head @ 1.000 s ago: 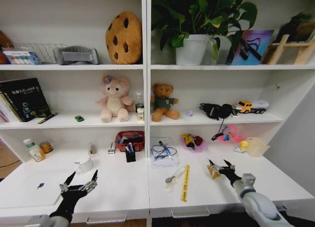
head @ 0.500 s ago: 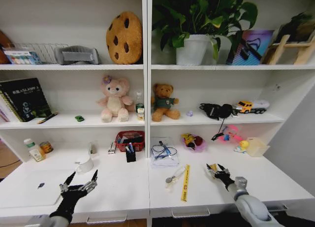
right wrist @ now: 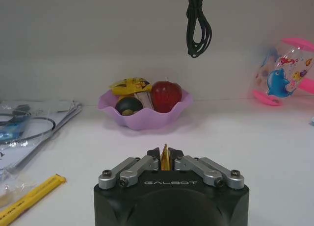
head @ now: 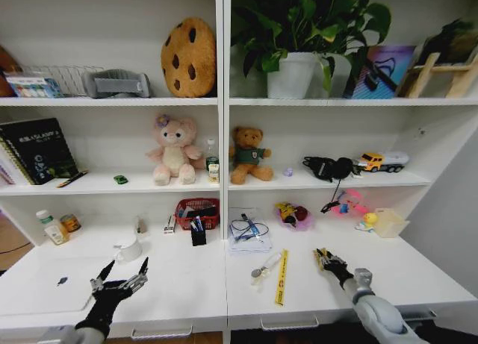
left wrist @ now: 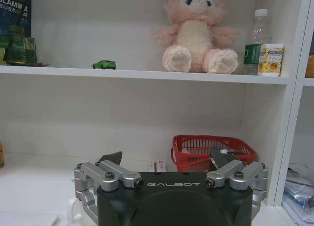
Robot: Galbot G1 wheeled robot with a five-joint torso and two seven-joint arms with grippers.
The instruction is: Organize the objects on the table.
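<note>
My right gripper [head: 326,257] is low over the white table [head: 187,288], right of the middle, shut on a small yellow packet [right wrist: 165,151] whose thin edge stands between the fingers. My left gripper [head: 124,272] hovers open over the table's front left, beside the thin silver-white laptop [head: 37,290]; its spread fingers [left wrist: 112,162] hold nothing. A tiny green toy car [head: 119,179] [left wrist: 104,64] sits on the shelf above, left of the pink plush bear [head: 172,151]. A long yellow strip [head: 281,277] [right wrist: 29,199] and a bagged spoon [head: 261,268] lie mid-table.
At the back of the table stand a red basket [head: 197,210], a black pen holder [head: 198,236], papers with a cable [head: 248,232], a purple bowl [right wrist: 142,115] of small things and a white mug [head: 129,249]. A black cable [right wrist: 197,25] hangs from the shelf above.
The right gripper has slid a little left and closed its fingers on the small yellow packet. The left arm has not moved.
</note>
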